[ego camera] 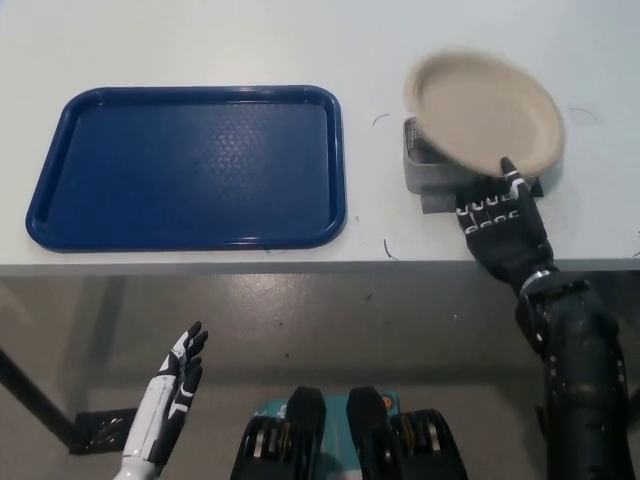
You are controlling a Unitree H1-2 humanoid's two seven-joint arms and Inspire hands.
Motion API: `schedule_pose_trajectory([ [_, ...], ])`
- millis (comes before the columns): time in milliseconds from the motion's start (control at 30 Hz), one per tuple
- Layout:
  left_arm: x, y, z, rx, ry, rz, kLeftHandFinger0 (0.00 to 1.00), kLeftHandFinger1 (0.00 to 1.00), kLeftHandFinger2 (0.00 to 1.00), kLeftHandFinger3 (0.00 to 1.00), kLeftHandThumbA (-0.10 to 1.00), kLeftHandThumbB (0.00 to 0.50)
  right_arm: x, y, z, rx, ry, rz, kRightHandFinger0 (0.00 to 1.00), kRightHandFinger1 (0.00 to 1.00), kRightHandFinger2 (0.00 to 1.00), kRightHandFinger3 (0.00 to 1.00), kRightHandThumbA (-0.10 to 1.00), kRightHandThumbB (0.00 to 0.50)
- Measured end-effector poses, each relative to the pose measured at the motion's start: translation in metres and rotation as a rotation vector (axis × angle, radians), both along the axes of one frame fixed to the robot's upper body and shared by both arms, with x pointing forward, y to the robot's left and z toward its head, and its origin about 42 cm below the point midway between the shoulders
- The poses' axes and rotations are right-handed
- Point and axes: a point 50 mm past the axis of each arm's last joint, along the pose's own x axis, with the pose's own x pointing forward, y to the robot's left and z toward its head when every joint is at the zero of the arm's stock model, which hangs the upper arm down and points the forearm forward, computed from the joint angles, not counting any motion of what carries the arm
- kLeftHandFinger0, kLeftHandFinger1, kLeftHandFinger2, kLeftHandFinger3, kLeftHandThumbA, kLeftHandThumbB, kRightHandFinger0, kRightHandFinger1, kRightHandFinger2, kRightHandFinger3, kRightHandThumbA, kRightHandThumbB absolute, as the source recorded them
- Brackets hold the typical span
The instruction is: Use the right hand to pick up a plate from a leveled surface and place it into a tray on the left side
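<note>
A beige plate hangs tilted just above a low grey stand at the right of the white table. My black right hand is shut on the plate's near rim, thumb on top and the other fingers under it. An empty blue tray lies flat on the left part of the table. My white left hand rests open below the table edge at the lower left, holding nothing.
The white table runs across the picture, its front edge near the middle. A bare strip of table separates the tray from the stand. Grey floor shows below the edge.
</note>
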Motion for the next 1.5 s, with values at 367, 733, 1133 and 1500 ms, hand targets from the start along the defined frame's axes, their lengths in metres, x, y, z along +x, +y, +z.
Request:
schedule_pose_trajectory([
  [367,0.001,0.0,0.001,0.001,-0.004,-0.001,1.0,1.0,1.0,1.0,1.0,0.088,0.003,-0.001,0.011,-0.021,0.119,-0.011,0.0,0.18,0.63,0.53,-0.07,0.027],
  [733,0.003,0.0,0.003,0.002,-0.009,-0.003,1.0,1.0,1.0,1.0,1.0,0.092,-0.026,-0.001,0.037,-0.174,0.037,-0.063,0.0,0.19,0.58,0.76,-0.1,0.0],
  [1133,0.004,0.0,0.003,0.002,-0.008,-0.004,1.0,1.0,1.0,1.0,1.0,0.076,-0.062,0.032,0.142,-0.34,-0.332,-0.036,0.0,0.21,0.56,0.89,-0.1,0.0],
  [1500,0.004,0.002,0.003,0.015,-0.009,-0.011,1.0,1.0,1.0,1.0,1.0,0.064,-0.061,0.12,0.186,-0.52,-0.453,0.209,0.0,0.21,0.6,0.9,-0.1,0.027],
])
